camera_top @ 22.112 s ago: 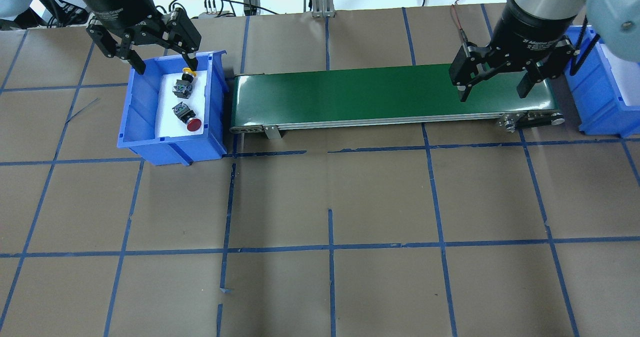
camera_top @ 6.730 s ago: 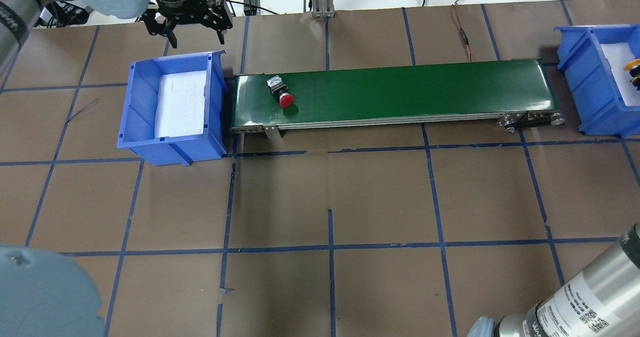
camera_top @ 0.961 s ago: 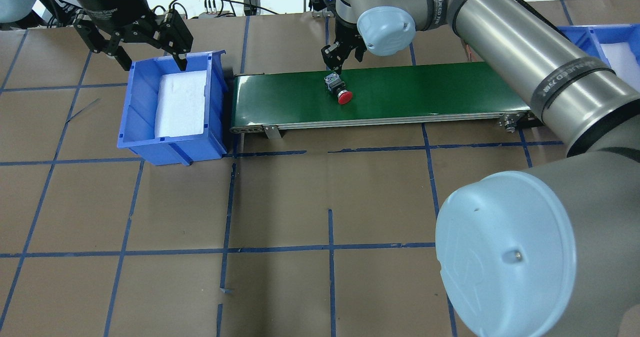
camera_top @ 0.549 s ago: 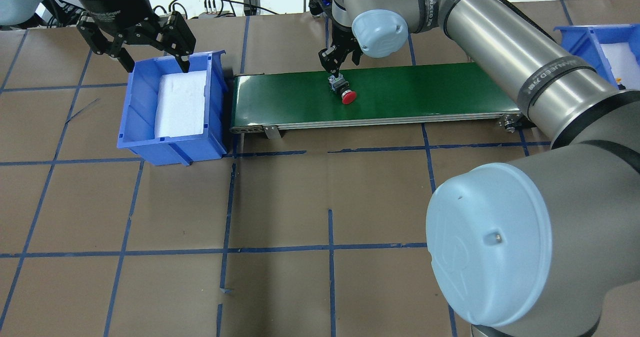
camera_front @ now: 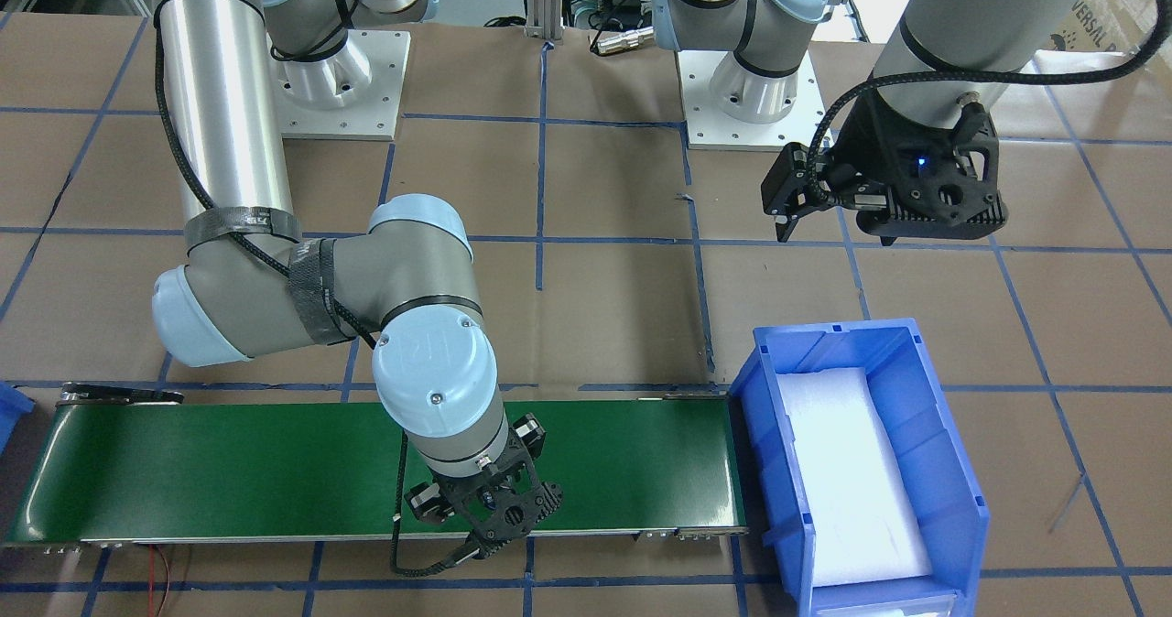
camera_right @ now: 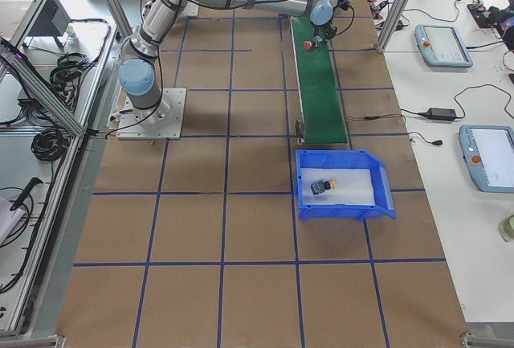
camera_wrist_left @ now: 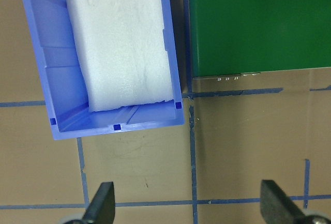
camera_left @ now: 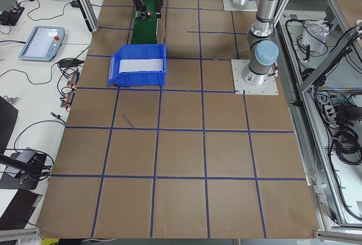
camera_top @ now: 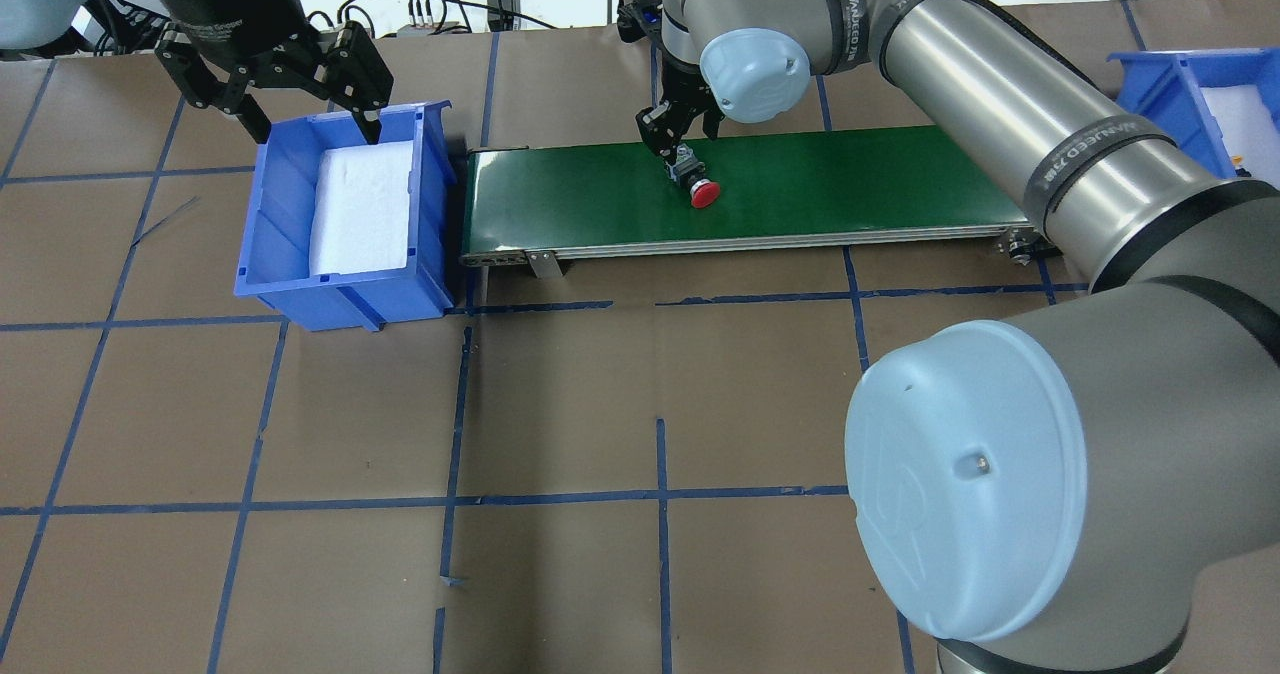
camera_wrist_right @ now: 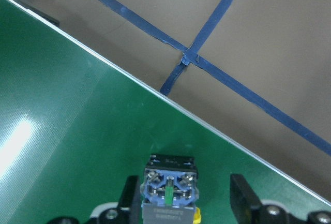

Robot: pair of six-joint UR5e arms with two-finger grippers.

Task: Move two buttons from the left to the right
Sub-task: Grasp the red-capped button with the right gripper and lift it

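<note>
Red button [camera_top: 700,186] lies on belt [camera_top: 850,179], left of middle, axis diagonal, cap near-right. You see right hand [camera_wrist_right: 184,197] part open, fingers [camera_wrist_right: 242,195] straddling contact block, not clamped. Left hand [camera_top: 312,126] wide open, empty, by left bin [camera_top: 268,214].

I see a green conveyor belt [camera_top: 850,179] directly under the right gripper [camera_top: 680,144], running out to either side of it. Below the left gripper [camera_top: 313,134] sits a blue bin [camera_top: 270,254] lined with white foam [camera_top: 362,204], on a brown-papered table [camera_top: 760,404] gridded with blue tape.

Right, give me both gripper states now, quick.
Left gripper: open, holding nothing.
Right gripper: open, straddling the red button on the belt, not clamped on it.
</note>
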